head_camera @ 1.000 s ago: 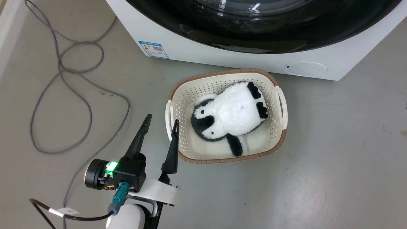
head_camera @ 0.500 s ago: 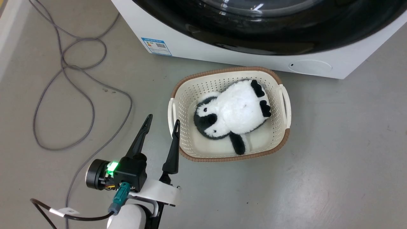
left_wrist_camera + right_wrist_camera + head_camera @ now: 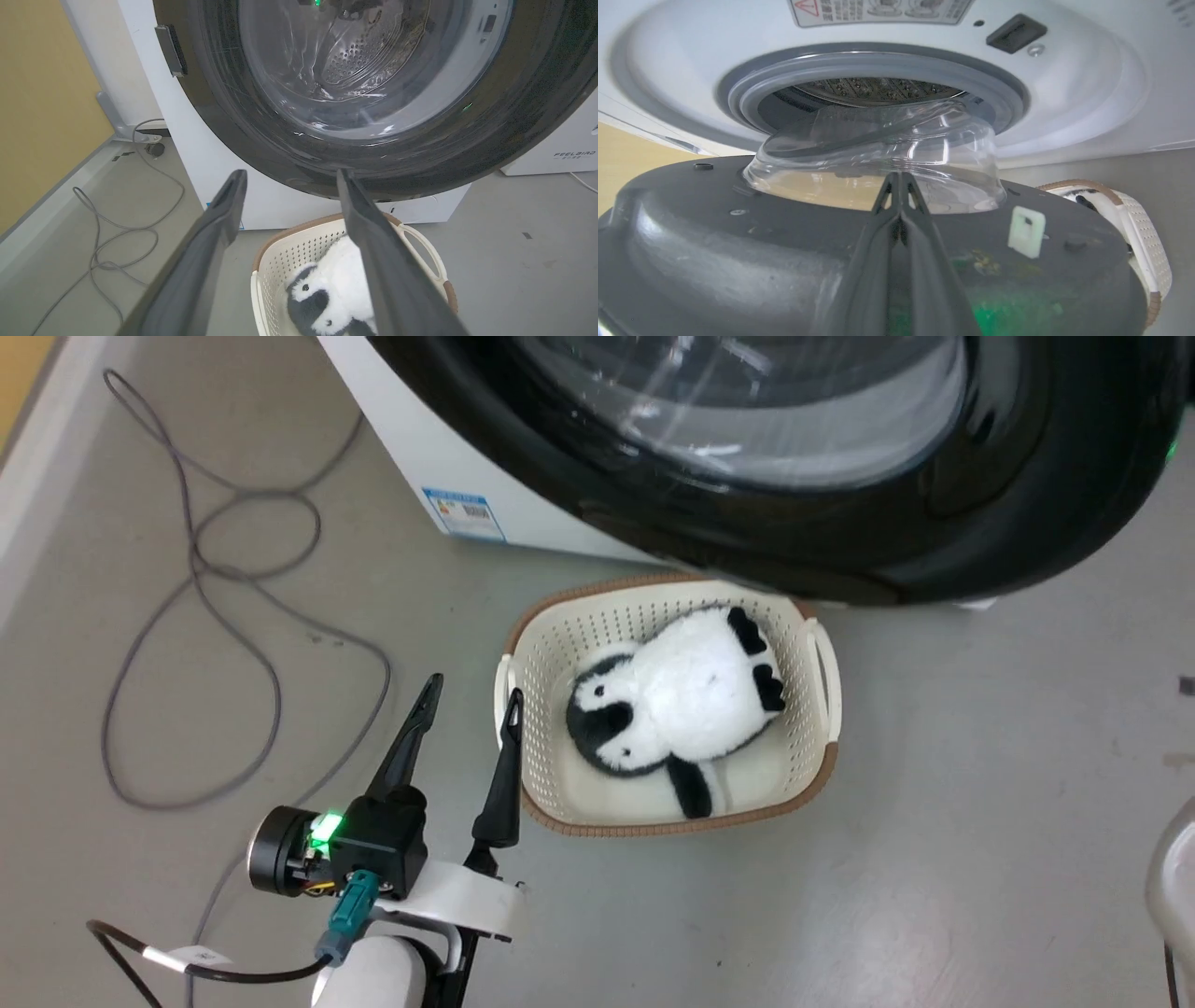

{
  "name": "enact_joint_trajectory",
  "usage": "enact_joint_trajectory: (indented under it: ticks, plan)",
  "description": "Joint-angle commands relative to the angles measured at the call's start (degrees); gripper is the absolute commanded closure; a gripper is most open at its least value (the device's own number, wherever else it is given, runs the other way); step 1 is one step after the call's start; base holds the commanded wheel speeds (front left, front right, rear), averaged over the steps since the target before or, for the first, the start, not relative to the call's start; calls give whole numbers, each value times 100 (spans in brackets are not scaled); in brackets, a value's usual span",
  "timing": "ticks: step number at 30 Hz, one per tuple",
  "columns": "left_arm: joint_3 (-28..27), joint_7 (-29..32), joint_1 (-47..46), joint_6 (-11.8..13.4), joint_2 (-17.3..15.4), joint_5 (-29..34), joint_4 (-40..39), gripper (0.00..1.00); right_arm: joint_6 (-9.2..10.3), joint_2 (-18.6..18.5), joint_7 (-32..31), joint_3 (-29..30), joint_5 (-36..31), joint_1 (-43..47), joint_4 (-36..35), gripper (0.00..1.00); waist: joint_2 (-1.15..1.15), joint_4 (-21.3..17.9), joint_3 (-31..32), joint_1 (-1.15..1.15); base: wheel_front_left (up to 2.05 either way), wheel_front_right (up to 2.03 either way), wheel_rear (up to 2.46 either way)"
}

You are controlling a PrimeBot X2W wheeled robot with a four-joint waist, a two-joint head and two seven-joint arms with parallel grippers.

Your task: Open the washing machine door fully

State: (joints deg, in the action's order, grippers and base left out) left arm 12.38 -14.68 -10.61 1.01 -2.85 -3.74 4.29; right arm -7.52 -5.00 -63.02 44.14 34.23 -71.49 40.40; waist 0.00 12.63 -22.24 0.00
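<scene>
Swung out from the white washer body (image 3: 420, 448) since a second ago — washing machine door (image 3: 840, 523), glossy black rim now overhanging the far edge of the cream laundry basket (image 3: 653, 607). Plush penguin (image 3: 691, 700) inside. Left gripper (image 3: 473, 688): fingers spread wide, empty, just beside the basket's near-left corner. Right gripper (image 3: 896, 176): fingers pressed together, tips at the foot of the door's clear glass bowl, on the grey inner side. Legible: "FEELBIRD" (image 3: 577, 154) on a white unit beyond. Blue-bordered QR sticker (image 3: 464, 513) low on the washer's front and red-triangle warning label (image 3: 878, 10) above the grey drum seal (image 3: 868, 70) — print too small to read.
</scene>
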Motion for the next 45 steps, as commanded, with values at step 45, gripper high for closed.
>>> enact_joint_trajectory:
  ticks: [45]
  plan:
    - [-375, -32, 993, -228, -22, 15, 278, 0, 3, 212, 687, -2701, 3509, 3884, -360, 100, 0, 336, 2095, 0, 0, 0, 0]
